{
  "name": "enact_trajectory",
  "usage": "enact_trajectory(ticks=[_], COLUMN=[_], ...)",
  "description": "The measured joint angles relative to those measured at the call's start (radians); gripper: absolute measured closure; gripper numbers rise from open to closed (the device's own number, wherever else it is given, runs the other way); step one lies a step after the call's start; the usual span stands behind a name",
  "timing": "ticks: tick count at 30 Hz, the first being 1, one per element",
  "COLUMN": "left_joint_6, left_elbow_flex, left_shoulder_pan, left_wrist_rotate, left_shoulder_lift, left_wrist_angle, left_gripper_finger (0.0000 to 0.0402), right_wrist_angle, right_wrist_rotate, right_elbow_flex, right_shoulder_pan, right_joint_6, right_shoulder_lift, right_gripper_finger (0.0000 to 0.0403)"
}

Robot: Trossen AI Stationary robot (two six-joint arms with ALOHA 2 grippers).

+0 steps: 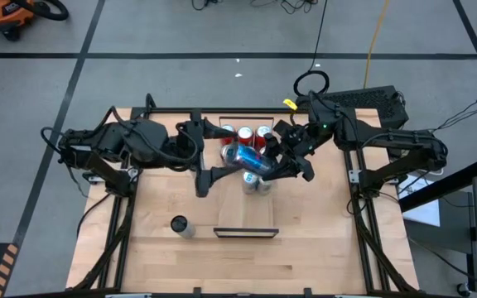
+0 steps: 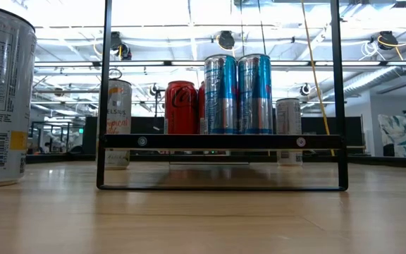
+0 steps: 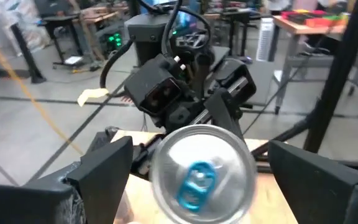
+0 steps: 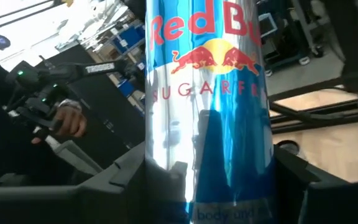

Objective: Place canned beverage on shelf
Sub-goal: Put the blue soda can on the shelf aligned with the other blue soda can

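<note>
A blue-and-silver Red Bull can (image 1: 247, 157) hangs in the air over the far half of the shelf (image 1: 247, 217), a narrow light-wood board. My right gripper (image 1: 277, 162) is shut on it. My left gripper (image 1: 222, 154) is open. Its fingers (image 3: 98, 171) stand on either side of the can's top (image 3: 201, 177) with a gap on each side. On the shelf stand three red cans (image 1: 244, 132) at the far end and two blue-and-silver cans (image 2: 238, 92) in the middle. My right gripper pinches the can's round wall near its bottom end (image 4: 207, 199) between its two fingers (image 4: 120, 180). The fingers come from the table's right, and the can reaches out past them toward the left gripper. The can lies about level, its top toward the table's left, clear of the shelf and the standing cans.
A lone can (image 1: 180, 225) stands on the tabletop left of the shelf's near end and looms at the left in the low view (image 2: 2, 92). A white Celsius can (image 2: 118, 120) and a silver one (image 2: 287, 116) show behind the shelf's black frame (image 2: 220, 141).
</note>
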Motion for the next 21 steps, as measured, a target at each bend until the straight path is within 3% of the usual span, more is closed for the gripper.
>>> enact_trajectory(ticks=[7,21], left_joint_6=[-0.005,-0.060], left_elbow_flex=[0.000,0.000], left_shoulder_pan=[0.015,0.050], left_wrist_rotate=[-0.143,-0.196], left_shoulder_lift=[0.000,-0.005], left_wrist_angle=[0.105,0.314], left_gripper_finger=[0.0033,0.0033], right_wrist_angle=[0.001,0.118], right_wrist_rotate=[0.007,0.090], right_elbow_flex=[0.000,0.000], right_shoulder_pan=[-0.029,-0.068], right_joint_6=[-0.018,-0.075], right_shoulder_lift=[-0.018,-0.036], right_gripper_finger=[0.0195,0.0195])
